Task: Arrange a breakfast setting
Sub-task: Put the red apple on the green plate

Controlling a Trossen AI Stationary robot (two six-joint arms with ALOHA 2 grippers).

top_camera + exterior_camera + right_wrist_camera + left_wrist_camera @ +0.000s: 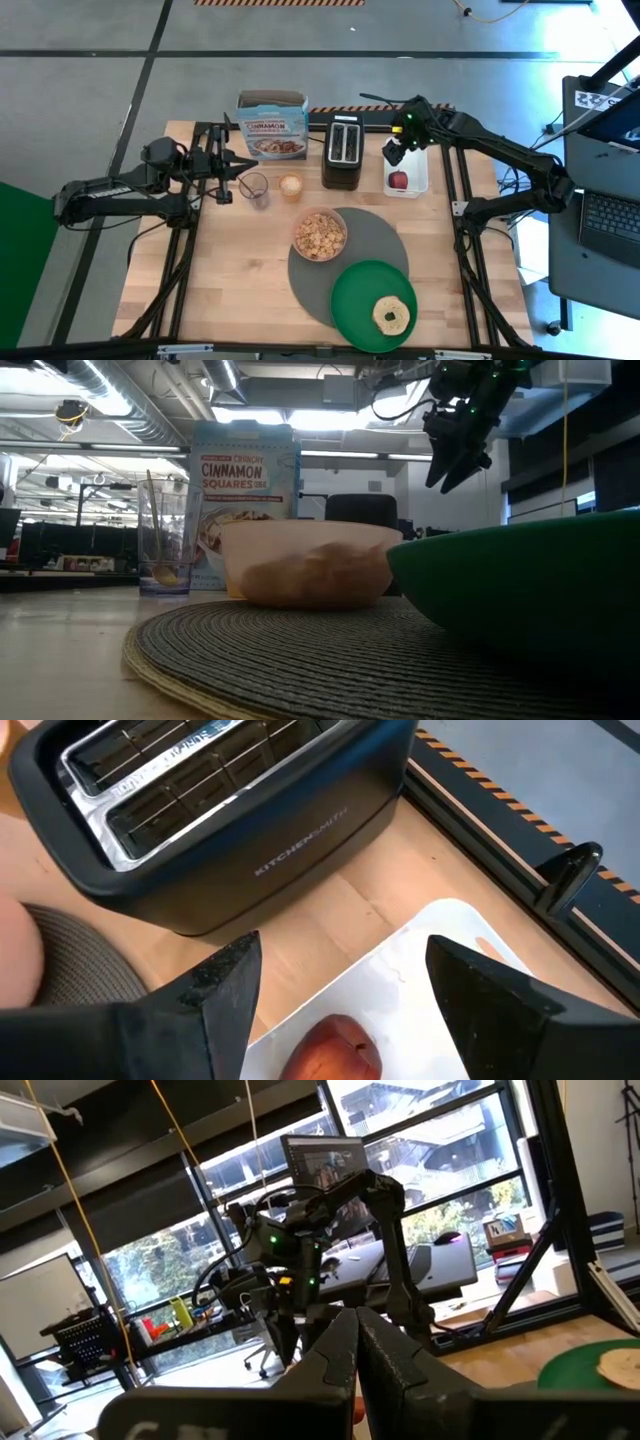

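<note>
Placemat (375,232) down, bowl (319,235) of cereal on it, green plate (373,292) carrying the bagel (391,315). The apple (398,180) sits unpicked in the white tray (412,186), and I can spot a spoon in the glass. Right gripper (392,153) hangs above that tray, jaws spread wide. Left gripper (226,187) waits by the glass (254,188), jaws pressed together. Toaster (342,150) stands just beside the tray, crowding any reach.
</note>
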